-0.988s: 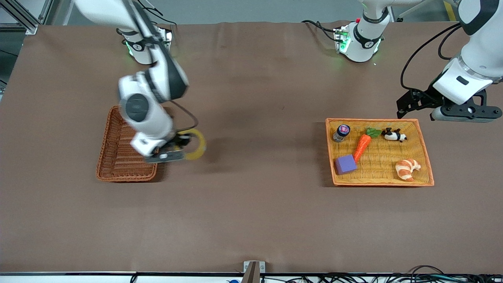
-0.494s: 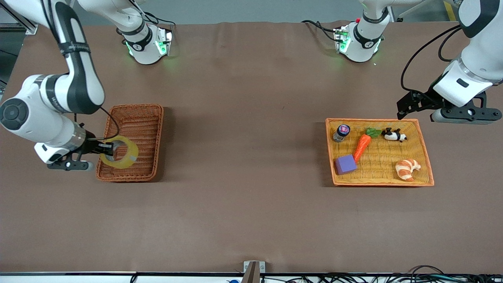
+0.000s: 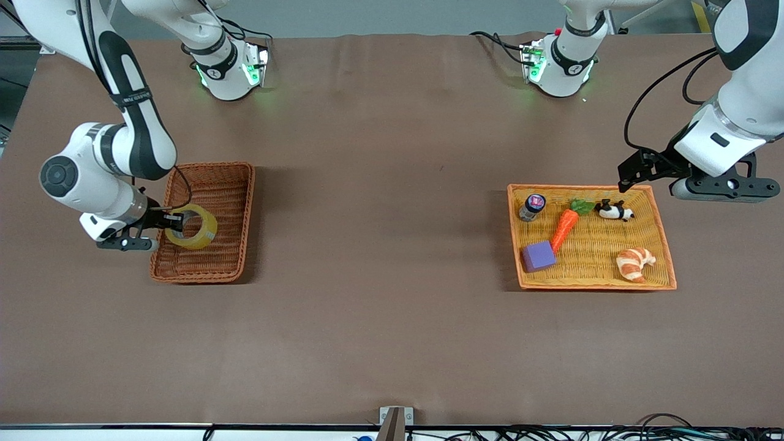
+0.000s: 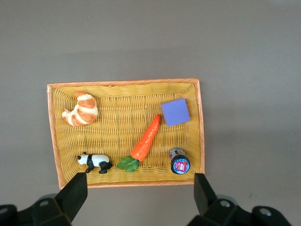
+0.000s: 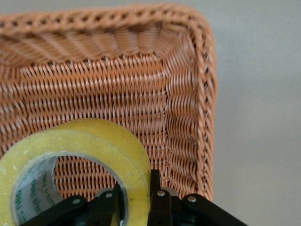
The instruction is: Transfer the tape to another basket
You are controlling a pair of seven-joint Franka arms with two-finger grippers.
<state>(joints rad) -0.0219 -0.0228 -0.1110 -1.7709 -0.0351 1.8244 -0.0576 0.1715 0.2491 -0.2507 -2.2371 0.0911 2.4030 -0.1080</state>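
The brown surface (image 3: 392, 306) had the reddish-brown basket (image 3: 208, 269) at the right arm's end. The right claw (image 3: 164, 222) hung over its edge, pinched tight on the tape (image 3: 195, 234), which was over the basket. The left claw (image 4: 138, 197) waited wide open above the orange tray (image 3: 664, 245).

Two baskets sit well apart on the table (image 3: 392, 318). The narrow basket (image 3: 211, 260) lies toward the right arm's end, with the tape (image 3: 191, 226) over it, in the right gripper (image 3: 166, 222). The tray (image 3: 664, 245) lies toward the left arm's end, under the left gripper (image 4: 141, 195). In the tray, a small jar (image 3: 532, 206), carrot (image 3: 565, 228) and panda (image 3: 615, 211) lie farther from the camera; a block (image 3: 539, 256) and croissant (image 3: 634, 263) lie nearer. The block seems to touch the carrot.
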